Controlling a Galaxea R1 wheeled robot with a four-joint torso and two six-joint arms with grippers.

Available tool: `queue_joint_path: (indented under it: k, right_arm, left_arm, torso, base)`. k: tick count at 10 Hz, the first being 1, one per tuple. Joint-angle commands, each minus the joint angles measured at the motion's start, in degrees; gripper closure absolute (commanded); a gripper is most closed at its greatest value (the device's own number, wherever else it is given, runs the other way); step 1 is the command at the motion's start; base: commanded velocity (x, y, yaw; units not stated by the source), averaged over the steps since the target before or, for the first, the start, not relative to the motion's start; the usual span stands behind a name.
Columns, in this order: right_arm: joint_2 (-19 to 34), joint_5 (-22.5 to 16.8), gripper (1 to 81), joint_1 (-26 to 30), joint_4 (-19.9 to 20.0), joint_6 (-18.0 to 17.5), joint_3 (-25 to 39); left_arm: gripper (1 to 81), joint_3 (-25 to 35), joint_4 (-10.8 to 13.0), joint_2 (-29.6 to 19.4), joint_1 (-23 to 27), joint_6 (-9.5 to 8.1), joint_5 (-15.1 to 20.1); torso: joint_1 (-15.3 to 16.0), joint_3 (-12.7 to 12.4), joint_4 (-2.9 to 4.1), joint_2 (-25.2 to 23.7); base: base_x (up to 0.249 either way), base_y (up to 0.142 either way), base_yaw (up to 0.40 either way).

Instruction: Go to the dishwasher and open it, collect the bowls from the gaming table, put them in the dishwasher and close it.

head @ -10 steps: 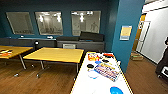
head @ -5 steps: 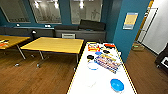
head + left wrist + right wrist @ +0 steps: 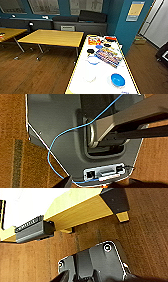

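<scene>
White-topped table (image 3: 105,77): long axis running away from camera, yellow-edged | on it: blue bowl (image 3: 117,79) near end, clear bowl (image 3: 93,60) mid-table, colourful packets beyond | room: wood floor (image 3: 32,75), yellow tables, blue walls | gripper fingers: cannot tell

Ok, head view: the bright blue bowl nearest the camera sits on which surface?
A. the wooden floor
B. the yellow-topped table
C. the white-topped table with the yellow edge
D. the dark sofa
C: the blue bowl rests on the white-topped table, nearer the camera than the colourful printed sheet.
</scene>
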State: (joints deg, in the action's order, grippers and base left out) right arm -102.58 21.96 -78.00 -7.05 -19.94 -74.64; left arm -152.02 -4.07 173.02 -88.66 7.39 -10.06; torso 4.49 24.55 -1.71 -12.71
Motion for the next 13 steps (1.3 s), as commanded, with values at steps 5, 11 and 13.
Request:
queue_joint_path:
  k: [5,11,13]
  right_arm:
    - [6.57,-14.12,1.0,24.58,0.28,-13.60,-3.39]
    - [6.31,-22.92,1.0,39.52,0.28,-26.55,-5.41]
    - [3.69,-23.18,1.0,41.64,0.28,-27.96,-7.25]
  left_arm:
    - [1.0,0.23,-0.32,0.40,0.02,-0.27,3.73]
    - [1.0,0.23,-0.32,0.49,0.02,-1.06,3.64]
    - [1.0,0.23,-0.32,0.66,0.02,-1.15,3.47]
  torso:
    - [0.02,0.00,0.00,0.05]
    - [0.07,0.05,0.00,0.07]
    - [0.07,0.05,0.00,0.07]
  base:
    - [0.000,0.000,0.000]
    - [0.000,0.000,0.000]
    - [0.000,0.000,0.000]
